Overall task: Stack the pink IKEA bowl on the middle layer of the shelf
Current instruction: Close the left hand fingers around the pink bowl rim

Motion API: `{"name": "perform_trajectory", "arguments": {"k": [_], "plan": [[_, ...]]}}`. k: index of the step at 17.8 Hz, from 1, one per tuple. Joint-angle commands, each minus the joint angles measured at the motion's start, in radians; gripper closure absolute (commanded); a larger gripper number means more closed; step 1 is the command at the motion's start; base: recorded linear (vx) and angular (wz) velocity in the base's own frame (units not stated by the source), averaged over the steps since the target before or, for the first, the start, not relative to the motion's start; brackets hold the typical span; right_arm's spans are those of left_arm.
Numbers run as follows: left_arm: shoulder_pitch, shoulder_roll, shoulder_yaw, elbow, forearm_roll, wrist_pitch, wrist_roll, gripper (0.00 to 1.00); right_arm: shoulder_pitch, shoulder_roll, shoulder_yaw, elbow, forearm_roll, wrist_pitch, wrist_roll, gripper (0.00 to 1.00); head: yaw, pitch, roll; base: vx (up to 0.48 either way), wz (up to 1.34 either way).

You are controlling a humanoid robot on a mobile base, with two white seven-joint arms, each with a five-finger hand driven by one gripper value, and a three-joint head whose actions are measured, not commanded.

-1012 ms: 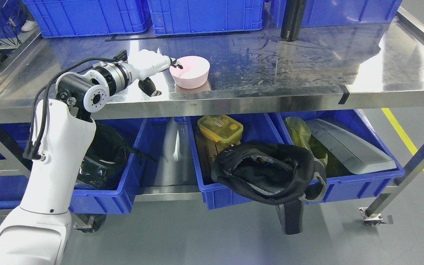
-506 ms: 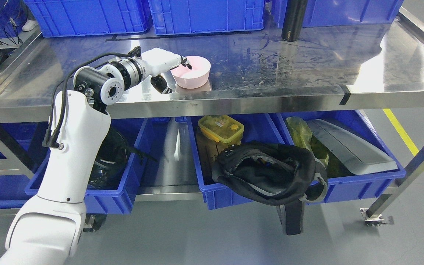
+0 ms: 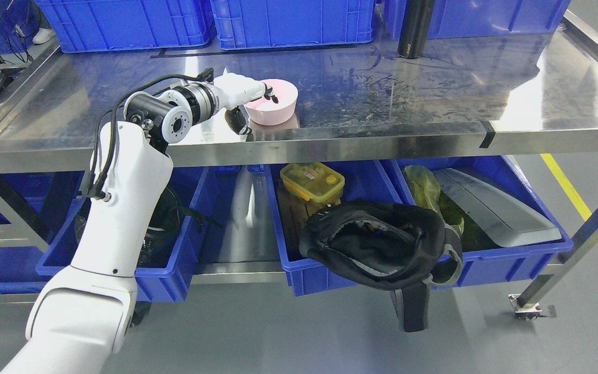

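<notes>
Pink bowl (image 3: 273, 101) upright on the steel shelf (image 3: 382, 98), toward its front edge, left of centre. We see the left robot hand (image 3: 244, 96) pinching the bowl's left rim: fingers (image 3: 269, 93) hooked over into the bowl, dark thumb (image 3: 238, 122) against the outer wall. Behind, 3 blue crates (image 3: 288, 21) line the back; a black bottle (image 3: 414, 28) stands far right of the bowl. Below, blue bins (image 3: 330, 228) hold a yellow lunchbox (image 3: 312, 182) and a black bag (image 3: 377, 244).
</notes>
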Motion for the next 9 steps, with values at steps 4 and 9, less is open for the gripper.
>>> {"name": "perform_trajectory", "arguments": {"k": [4, 9], "plan": [[-0.017, -0.045, -0.008, 0.138, -0.02, -0.001, 0.005, 0.35, 0.023, -0.017, 0.0, -0.017, 0.0, 0.0, 0.001, 0.0, 0.0, 0.0, 0.0, 0.0, 0.0], [-0.044, -0.067, -0.008, 0.178, -0.019, -0.001, 0.016, 0.52, 0.023, -0.017, 0.0, -0.017, 0.0, 0.0, 0.001, 0.0, 0.0, 0.0, 0.0, 0.0, 0.0]]}}
